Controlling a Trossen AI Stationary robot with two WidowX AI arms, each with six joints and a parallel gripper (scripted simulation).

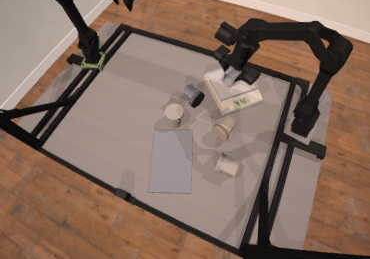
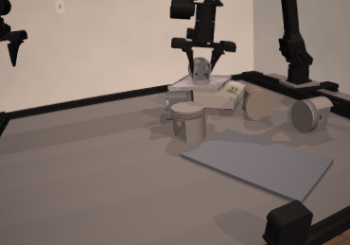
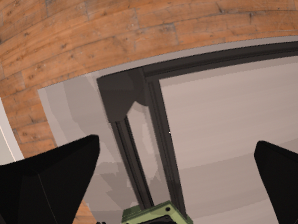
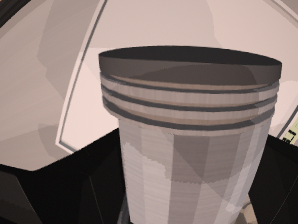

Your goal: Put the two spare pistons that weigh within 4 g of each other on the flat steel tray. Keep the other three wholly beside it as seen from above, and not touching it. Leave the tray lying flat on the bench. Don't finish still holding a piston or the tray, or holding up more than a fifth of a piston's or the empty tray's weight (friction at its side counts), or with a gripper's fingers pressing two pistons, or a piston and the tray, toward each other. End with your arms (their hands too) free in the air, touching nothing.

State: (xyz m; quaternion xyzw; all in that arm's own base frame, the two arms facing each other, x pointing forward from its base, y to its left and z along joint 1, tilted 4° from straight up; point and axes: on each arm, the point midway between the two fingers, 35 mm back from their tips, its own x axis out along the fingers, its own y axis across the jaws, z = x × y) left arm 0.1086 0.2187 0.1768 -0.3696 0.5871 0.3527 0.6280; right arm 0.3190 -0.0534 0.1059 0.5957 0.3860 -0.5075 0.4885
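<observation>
My right gripper [image 1: 231, 76] [image 2: 201, 71] [image 4: 184, 132] is shut on a silver piston [image 1: 230, 75] [image 2: 201, 67] [image 4: 190, 110], which lies on the scale [image 1: 225, 105] [image 2: 213, 100]. Its fingers are at both sides of the skirt. A dark-crowned piston [image 1: 194, 96] [image 2: 177, 96] lies beside the scale. An upright piston [image 1: 174, 113] [image 2: 189, 124] stands near the tray's edge. A tan-crowned piston [image 1: 224, 128] [image 2: 258, 106] and a pale piston [image 1: 227, 165] [image 2: 309, 114] lie on their sides, off the tray. The steel tray [image 1: 171, 161] [image 2: 265, 162] is flat and bare. My left gripper [image 3: 181, 147] is open and empty.
The scale's display [image 1: 241, 102] [image 2: 233, 90] faces the tray side; its digits are unreadable. Black frame rails [image 1: 170, 42] edge the bench. A black block [image 1: 124, 195] [image 2: 289, 223] sits on the rail beyond the tray. The left arm hangs high, away from the pistons.
</observation>
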